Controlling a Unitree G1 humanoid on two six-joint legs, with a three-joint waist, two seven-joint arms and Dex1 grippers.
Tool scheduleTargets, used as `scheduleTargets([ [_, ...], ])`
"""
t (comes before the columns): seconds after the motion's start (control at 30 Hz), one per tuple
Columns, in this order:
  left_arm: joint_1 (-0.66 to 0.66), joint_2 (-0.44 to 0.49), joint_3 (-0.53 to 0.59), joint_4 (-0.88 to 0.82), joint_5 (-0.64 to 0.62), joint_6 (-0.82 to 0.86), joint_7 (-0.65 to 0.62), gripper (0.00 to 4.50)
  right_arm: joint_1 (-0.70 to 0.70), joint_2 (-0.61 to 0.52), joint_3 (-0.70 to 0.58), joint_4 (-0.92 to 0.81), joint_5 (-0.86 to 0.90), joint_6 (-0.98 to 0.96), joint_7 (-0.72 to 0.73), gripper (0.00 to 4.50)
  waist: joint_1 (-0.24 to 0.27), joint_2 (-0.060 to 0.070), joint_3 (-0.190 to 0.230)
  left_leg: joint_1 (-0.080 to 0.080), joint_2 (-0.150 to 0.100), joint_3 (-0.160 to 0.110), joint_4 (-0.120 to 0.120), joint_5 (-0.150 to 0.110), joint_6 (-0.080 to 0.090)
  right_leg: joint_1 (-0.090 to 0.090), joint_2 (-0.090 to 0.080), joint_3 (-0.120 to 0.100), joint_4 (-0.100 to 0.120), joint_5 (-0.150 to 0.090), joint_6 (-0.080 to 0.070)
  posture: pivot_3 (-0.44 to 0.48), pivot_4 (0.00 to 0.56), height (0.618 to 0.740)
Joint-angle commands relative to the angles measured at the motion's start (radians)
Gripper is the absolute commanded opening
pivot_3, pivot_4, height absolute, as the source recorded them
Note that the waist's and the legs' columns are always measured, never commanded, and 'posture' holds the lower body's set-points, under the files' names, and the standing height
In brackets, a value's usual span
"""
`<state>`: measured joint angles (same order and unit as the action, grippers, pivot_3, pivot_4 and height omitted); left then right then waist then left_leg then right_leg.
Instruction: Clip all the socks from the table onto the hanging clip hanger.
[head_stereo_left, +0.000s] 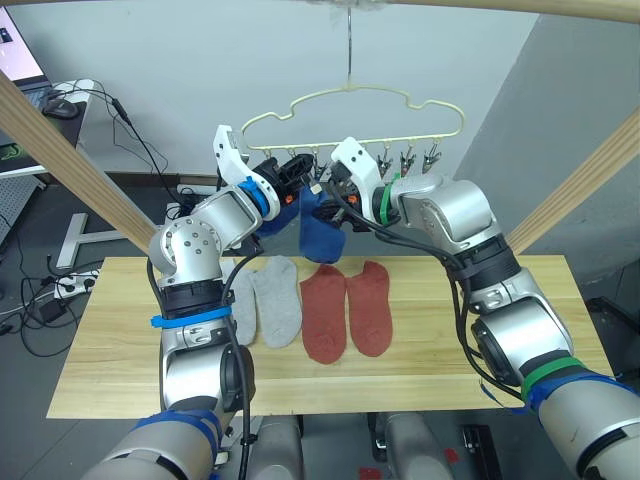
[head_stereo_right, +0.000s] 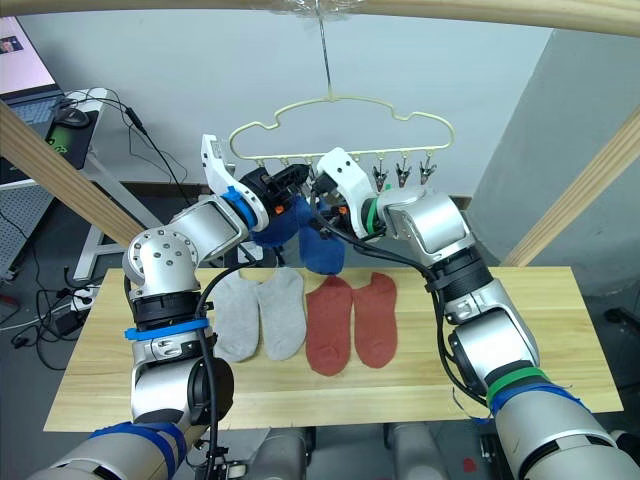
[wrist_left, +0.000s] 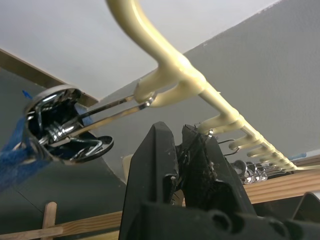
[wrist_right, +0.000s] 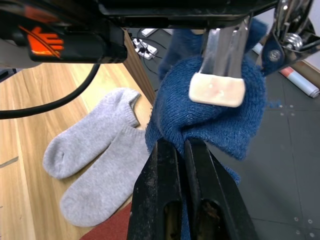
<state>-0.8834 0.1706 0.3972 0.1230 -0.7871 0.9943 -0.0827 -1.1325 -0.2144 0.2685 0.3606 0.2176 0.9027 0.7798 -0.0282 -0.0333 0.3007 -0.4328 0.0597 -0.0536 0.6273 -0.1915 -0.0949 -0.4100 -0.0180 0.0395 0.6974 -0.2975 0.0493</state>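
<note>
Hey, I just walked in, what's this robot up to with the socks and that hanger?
It is hanging socks on the pale yellow clip hanger. Both arms are raised to the hanger's row of clips. The right tool is shut on a blue sock, holding it up by a metal clip, while the left tool sits just under the hanger's bar. Two grey socks and two rust red socks lie side by side on the wooden table, not yet hung.

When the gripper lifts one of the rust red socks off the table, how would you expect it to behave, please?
Probably floppy: the rust red socks lie flat on the table, and the blue sock in the right gripper bunches and droops. Likely light, and its knit fabric shouldn't slip or roll.
</note>
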Motion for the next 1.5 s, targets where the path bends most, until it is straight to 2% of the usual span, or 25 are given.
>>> scheduleTargets([
  [0.03,0.007,-0.002,0.007,-0.017,-0.021,-0.01,-0.009,0.18,-0.039,0.007,-0.015,-0.013,-0.002,-0.019,0.0,0.03,0.0,0.0,0.0,0.0,0.0,0.0,0.0,0.0,0.0,0.0,0.0,0.0,0.0,0.0,0.0,0.076,0.218,0.74],
  [0.07,0.008,-0.001,0.008,-0.017,-0.021,-0.011,-0.01,0.92,-0.04,0.008,-0.017,-0.013,-0.001,-0.018,0.0,0.0,0.0,0.0,0.0,0.0,0.0,0.0,0.0,0.0,0.0,0.0,0.0,0.0,0.0,0.0,0.0,0.076,0.218,0.74],
  [0.23,0.004,0.004,0.01,-0.015,-0.03,0.005,-0.013,2.44,-0.037,0.007,-0.016,-0.018,0.0,-0.015,0.001,0.0,0.002,0.0,0.0,-0.001,0.0,0.0,0.0,0.0,0.0,0.0,0.0,0.0,0.0,0.0,0.0,0.076,0.218,0.74],
  [0.37,-0.005,0.005,0.039,-0.017,-0.081,0.027,-0.021,2.44,-0.027,0.006,-0.013,-0.029,0.002,-0.012,0.004,0.0,0.003,0.0,0.0,-0.001,0.0,0.0,0.0,0.0,0.0,-0.001,0.0,0.0,0.0,0.0,0.0,0.076,0.214,0.74],
  [0.47,0.014,0.03,0.001,-0.06,-0.075,0.039,-0.049,2.48,-0.017,0.004,-0.009,-0.039,0.005,-0.006,0.01,0.73,0.003,0.0,0.0,-0.001,0.0,0.0,0.0,0.0,0.0,-0.001,0.0,-0.001,0.0,0.0,0.0,0.077,0.215,0.74],
  [0.53,0.034,0.05,-0.036,-0.102,-0.06,0.042,-0.063,2.48,-0.007,0.001,-0.006,-0.05,0.006,-0.002,0.012,1.44,0.003,0.0,0.0,-0.001,0.0,0.0,0.0,0.0,0.0,-0.001,0.0,0.0,0.0,0.0,0.0,0.078,0.216,0.74],
  [0.67,0.113,0.156,-0.178,-0.251,0.011,0.026,-0.146,2.48,0.056,-0.021,-0.01,-0.117,0.016,0.036,0.008,2.81,0.003,0.0,0.0,-0.001,0.0,0.0,-0.002,0.0,-0.001,-0.001,0.0,0.0,0.0,0.0,0.0,0.098,0.217,0.74],
  [0.8,0.199,0.22,-0.222,-0.341,0.047,0.014,-0.174,2.48,0.134,-0.056,-0.022,-0.223,0.031,0.091,-0.002,4.31,0.009,0.0,0.0,-0.001,0.0,0.0,-0.002,0.0,-0.001,-0.001,0.0,0.0,0.0,0.0,0.0,0.118,0.214,0.74],
  [0.83,0.219,0.234,-0.234,-0.358,0.061,0.004,-0.184,2.48,0.15,-0.067,-0.025,-0.247,0.034,0.102,-0.003,4.47,0.009,0.0,0.0,-0.001,0.0,0.0,-0.002,0.0,-0.001,-0.001,0.0,0.0,0.0,0.0,0.0,0.132,0.211,0.74],
  [0.93,0.322,0.302,-0.294,-0.442,0.139,-0.088,-0.252,2.48,0.236,-0.138,-0.052,-0.381,0.063,0.173,0.003,4.47,0.015,0.0,-0.001,-0.001,0.0,0.0,-0.002,0.0,-0.001,-0.001,0.0,0.0,0.0,0.0,0.0,0.148,0.208,0.74],
  [1.03,0.397,0.316,-0.323,-0.489,0.209,-0.223,-0.294,2.48,0.312,-0.217,-0.093,-0.512,0.101,0.236,0.0,4.47,0.031,0.0,-0.001,-0.001,0.0,0.0,-0.002,0.0,-0.001,-0.001,0.0,0.0,-0.001,0.0,0.0,0.147,0.205,0.74],
  [1.33,0.531,0.208,-0.42,-0.48,0.447,-0.619,-0.282,2.48,0.474,-0.439,-0.295,-0.831,0.253,0.35,0.031,4.47,0.059,-0.001,-0.002,-0.001,0.0,0.0,0.0,-0.002,0.003,0.0,0.0,0.0,-0.001,0.0,0.0,0.123,0.2,0.74],
  [1.5,0.527,0.123,-0.479,-0.432,0.543,-0.768,-0.267,2.48,0.493,-0.487,-0.414,-0.916,0.351,0.435,0.013,4.47,0.058,-0.001,-0.003,-0.001,-0.001,0.0,0.001,-0.002,0.003,0.001,0.0,0.001,-0.001,0.0,0.0,0.109,0.197,0.74],
])
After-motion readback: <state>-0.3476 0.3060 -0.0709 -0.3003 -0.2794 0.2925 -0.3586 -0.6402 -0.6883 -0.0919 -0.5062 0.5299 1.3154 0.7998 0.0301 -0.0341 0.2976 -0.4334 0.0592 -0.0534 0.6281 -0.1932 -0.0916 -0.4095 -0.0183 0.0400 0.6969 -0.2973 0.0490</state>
